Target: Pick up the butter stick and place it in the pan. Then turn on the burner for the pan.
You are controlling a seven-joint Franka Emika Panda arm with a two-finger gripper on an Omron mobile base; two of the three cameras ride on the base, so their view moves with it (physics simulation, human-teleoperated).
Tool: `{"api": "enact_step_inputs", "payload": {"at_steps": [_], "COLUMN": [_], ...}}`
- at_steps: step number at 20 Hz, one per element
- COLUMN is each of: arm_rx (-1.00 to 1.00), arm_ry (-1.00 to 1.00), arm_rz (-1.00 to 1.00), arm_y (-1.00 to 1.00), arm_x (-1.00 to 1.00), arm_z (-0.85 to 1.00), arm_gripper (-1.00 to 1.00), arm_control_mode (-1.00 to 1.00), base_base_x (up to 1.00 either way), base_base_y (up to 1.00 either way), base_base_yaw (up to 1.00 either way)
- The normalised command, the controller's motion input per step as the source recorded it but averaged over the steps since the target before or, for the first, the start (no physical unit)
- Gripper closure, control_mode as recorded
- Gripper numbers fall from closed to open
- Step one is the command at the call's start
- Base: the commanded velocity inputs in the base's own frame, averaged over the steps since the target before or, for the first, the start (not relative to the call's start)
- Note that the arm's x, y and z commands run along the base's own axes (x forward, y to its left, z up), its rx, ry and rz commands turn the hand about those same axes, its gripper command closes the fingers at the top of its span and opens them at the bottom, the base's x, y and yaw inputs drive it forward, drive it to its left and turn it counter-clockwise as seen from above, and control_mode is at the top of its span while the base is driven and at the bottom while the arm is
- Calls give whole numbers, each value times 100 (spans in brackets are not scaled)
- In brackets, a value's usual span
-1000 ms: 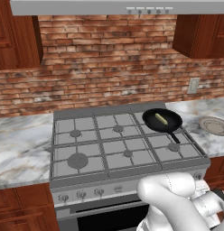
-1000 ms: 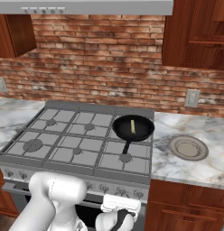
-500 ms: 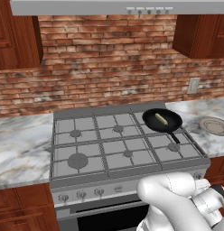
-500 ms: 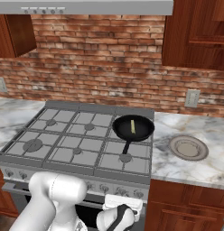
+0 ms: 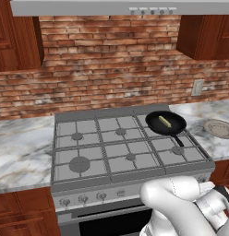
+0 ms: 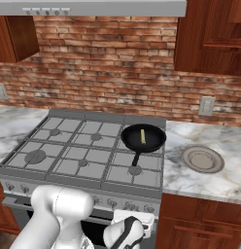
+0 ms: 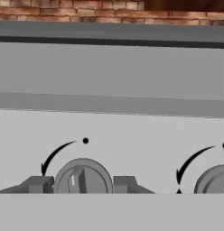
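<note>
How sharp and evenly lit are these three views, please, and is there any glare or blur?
Left base view: even, flat light, no glare, butter stick crisp in the pan. Right base view: equally clear, soft shading. Hand view: close on a stove knob, edges slightly soft, the fingertips flank it.

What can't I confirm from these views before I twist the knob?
- Flame at the burner under the pan: hidden by the pan in both base views.
- Knob lower half: hidden by the gripper's own body in the hand view.
- Finger contact with the knob: cannot tell; the tips flank it.
- Knob on the right: cut by the frame edge.
- Butter stick: too small to judge melting.
</note>
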Motion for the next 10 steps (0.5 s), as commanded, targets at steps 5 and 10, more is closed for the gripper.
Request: {"api": "enact_step_inputs", "payload": {"at_steps": [5, 10], "arm_rx": [-16, -18], "arm_ry": [1, 2], "arm_rz": [0, 0], "arm_y": [0, 0], "arm_x": [18, 17], "arm_z": [0, 0], "arm_gripper": [100, 100], "arm_control_mode": [-100, -100], "base_base_x": [0, 0], "base_base_y": [0, 0], "base_base_yaw": [0, 0]}}
